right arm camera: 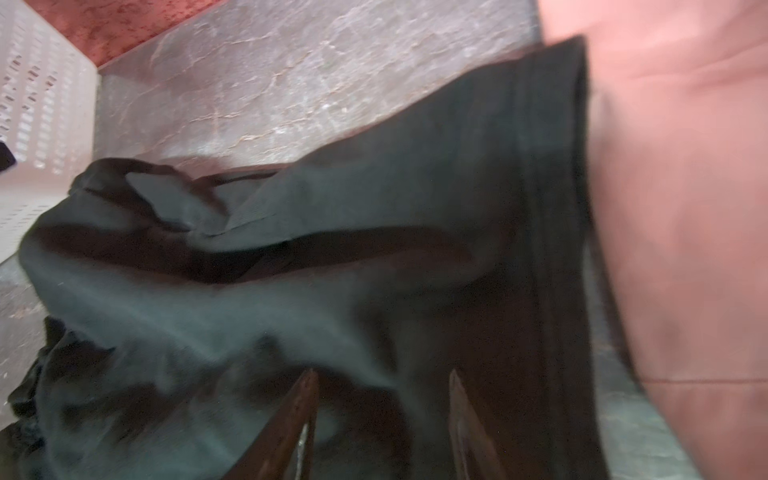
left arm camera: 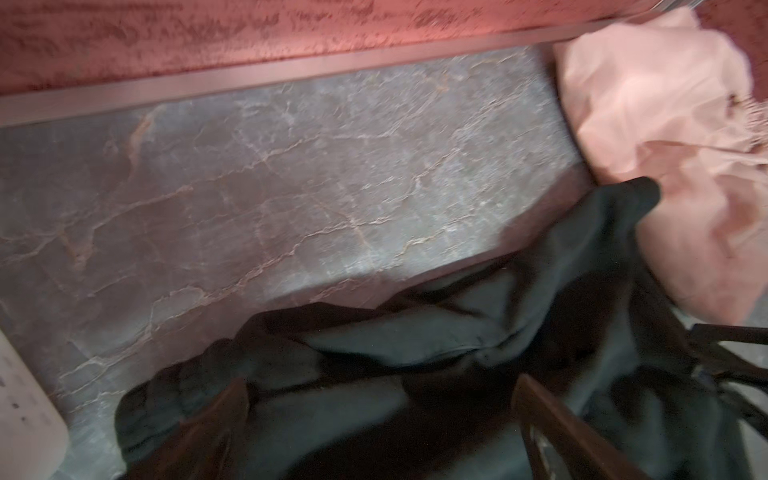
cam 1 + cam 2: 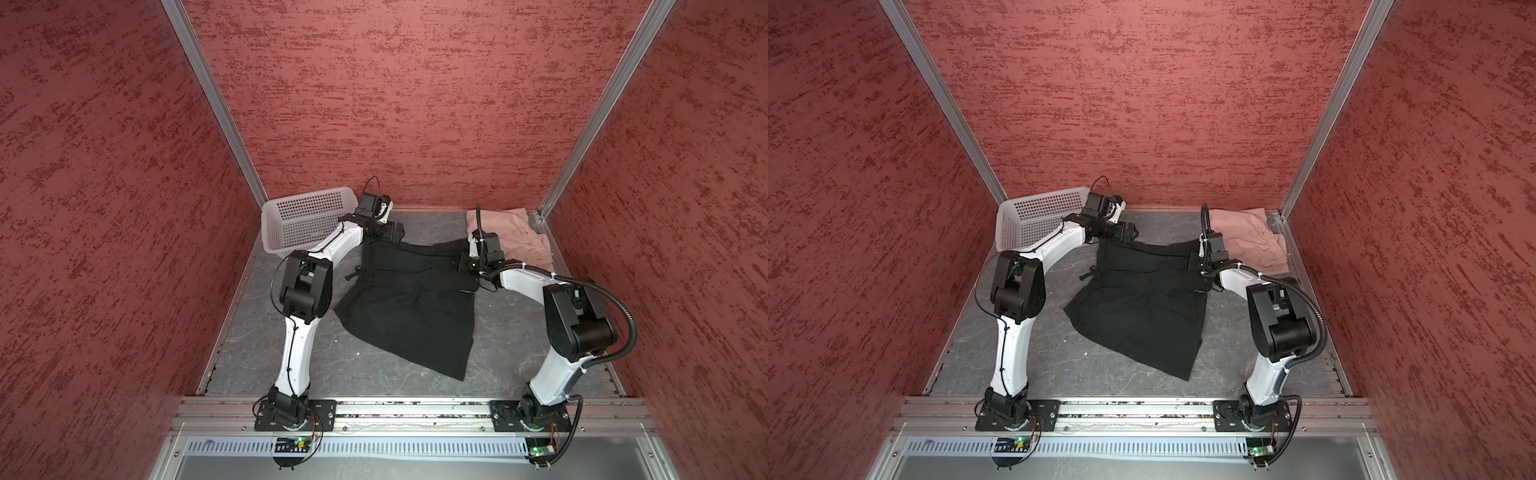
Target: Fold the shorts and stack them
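- Pink shorts lay in the far right corner of the table, against the wall. They looked roughly folded, with one end rumpled; judged done, or nearly so.
- Black shorts lay mid-table, mostly spread out and wrinkled, with the far band partly turned over on itself. The drawstring trailed off the left edge. No neat fold was evident.
- Nothing was stacked: the two pairs lay side by side, and the black pair's far right corner met the edge of the pink one.
- Left gripper hovered at the far left corner of the black shorts. The wrist view showed its jaws spread wide over the cloth, pinching nothing.
- Right gripper sat at the far right edge of the black shorts, jaws parted over the fabric. No pinch was visible, though blur limited certainty.
- Remaining, by judgement: flatten and fold the black pair, then place one pair on the other.
- Basket stood upright in the far left corner, just behind the left arm and clear of the cloth.
- Obstructions: the pink pair crowded the right gripper's working corner, and the loose drawstring could snag a fold.
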`<state>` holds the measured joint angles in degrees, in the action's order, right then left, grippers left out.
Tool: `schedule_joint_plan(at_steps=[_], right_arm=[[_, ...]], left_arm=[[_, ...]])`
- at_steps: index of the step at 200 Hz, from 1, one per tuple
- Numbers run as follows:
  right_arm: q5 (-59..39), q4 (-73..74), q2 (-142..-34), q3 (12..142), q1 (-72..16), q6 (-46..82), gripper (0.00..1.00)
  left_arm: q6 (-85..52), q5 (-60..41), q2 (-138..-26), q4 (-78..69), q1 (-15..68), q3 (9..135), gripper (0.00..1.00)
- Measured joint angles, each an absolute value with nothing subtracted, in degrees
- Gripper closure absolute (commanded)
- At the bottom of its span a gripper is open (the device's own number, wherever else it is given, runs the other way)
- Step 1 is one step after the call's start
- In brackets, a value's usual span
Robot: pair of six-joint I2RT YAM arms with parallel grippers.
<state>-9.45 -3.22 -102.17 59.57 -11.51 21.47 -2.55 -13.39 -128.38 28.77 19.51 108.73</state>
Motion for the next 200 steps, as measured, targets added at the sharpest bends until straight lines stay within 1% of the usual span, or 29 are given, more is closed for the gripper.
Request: schedule_joint_plan(at_steps=[40, 82, 122, 151, 176, 185, 196, 200], right_arm=[[-9.5, -3.2, -102.2, 58.8, -9.8, 21.2, 0.47], [-9.1, -4.2, -102.2, 59.2, -9.2, 19.6, 0.44], [-8.8, -6.2, -104.0, 63.0, -7.4, 17.6, 0.4], [-8.7, -6.7, -109.2, 69.8, -6.8, 16.4, 0.4], [-8.8, -6.7, -116.6, 76.7, -6.8, 15.8, 0.4], [-8.8, -6.7, -118.8, 78.2, -6.8, 15.6, 0.42], [-8.8, -6.9, -121.1, 79.6, -6.8, 15.6, 0.5], [-8.8, -6.9, -121.8, 80.0, -6.8, 15.3, 0.54]], left_arm=[[-1.8, -12.2, -128.6, 29.7, 17.1, 107.8, 0.01], [-0.5, -5.9, -127.0, 31.3, 15.9, 104.8, 0.01], [-0.7, -6.5, -124.8, 32.3, 14.8, 103.4, 0.01], [-1.5, -7.2, -119.9, 33.2, 16.7, 101.9, 0.01], [-3.6, -7.0, -111.8, 33.6, 20.4, 96.3, 0.01], [-4.8, -7.4, -107.9, 32.9, 21.3, 92.2, 0.01], [-6.3, -7.9, -103.3, 32.2, 21.6, 86.4, 0.01], [-6.9, -8.6, -101.6, 32.0, 21.5, 84.1, 0.01]])
